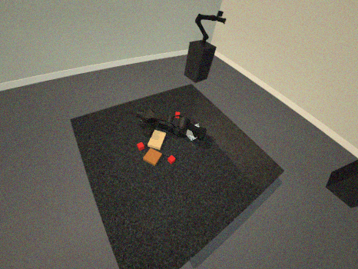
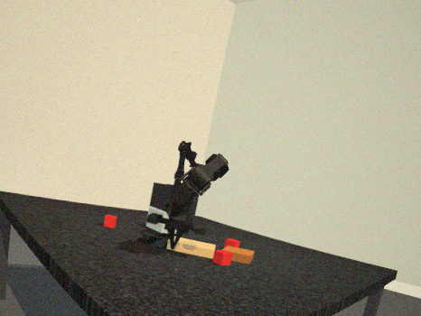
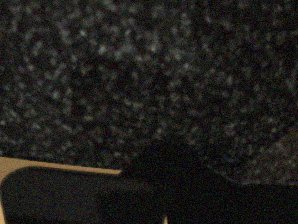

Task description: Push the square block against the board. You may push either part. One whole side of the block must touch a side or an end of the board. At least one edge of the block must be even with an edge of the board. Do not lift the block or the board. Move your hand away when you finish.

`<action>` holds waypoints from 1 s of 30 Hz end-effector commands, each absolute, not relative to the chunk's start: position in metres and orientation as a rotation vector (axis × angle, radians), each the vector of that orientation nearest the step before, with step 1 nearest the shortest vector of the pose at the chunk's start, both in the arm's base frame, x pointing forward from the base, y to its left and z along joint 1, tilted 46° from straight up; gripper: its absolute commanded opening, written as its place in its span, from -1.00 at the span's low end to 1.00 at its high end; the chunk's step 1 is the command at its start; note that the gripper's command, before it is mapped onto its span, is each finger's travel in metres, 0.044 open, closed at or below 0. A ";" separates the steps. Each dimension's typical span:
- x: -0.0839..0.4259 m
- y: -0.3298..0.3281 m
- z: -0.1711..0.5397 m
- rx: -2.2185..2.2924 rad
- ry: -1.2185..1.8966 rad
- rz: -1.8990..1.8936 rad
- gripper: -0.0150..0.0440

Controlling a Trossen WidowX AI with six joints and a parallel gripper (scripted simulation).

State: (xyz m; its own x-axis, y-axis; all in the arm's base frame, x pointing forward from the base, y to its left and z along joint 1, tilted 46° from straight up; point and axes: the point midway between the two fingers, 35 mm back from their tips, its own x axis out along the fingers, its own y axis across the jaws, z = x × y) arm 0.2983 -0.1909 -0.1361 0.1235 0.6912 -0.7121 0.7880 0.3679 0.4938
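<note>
The square block [image 1: 152,157] [image 2: 240,255] is orange and lies flat. The pale tan board [image 1: 157,139] [image 2: 194,247] also lies flat, and a strip of it shows at the lower left in the wrist view [image 3: 60,165]. Block and board are apart by a small gap in the top view, with the block turned relative to the board. My gripper [image 2: 173,245] [image 3: 159,147] is shut and empty. Its tips are low beside the board's end farthest from the block. Whether they touch the board is unclear. In the top view the arm hides the tips.
One red cube [image 1: 140,146] [image 2: 222,258] and another red cube [image 1: 171,159] [image 2: 232,243] lie on either side near the block. A third red cube [image 1: 177,114] [image 2: 110,221] lies away behind the arm. A grey-white piece [image 1: 190,135] [image 2: 155,219] is by the arm's base.
</note>
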 end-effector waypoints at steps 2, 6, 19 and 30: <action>0.294 -0.185 -0.133 1.366 1.600 -0.117 -0.49; 0.291 -0.181 -0.130 1.367 1.601 -0.117 -0.49; 0.280 -0.169 -0.120 1.368 1.602 -0.117 -0.49; 0.271 -0.158 -0.111 1.368 1.603 -0.117 -0.49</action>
State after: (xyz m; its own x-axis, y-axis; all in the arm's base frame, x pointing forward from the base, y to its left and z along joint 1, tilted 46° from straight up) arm 0.2756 -0.1682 -0.1117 0.1338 0.6839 -0.7172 0.7868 0.3666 0.4964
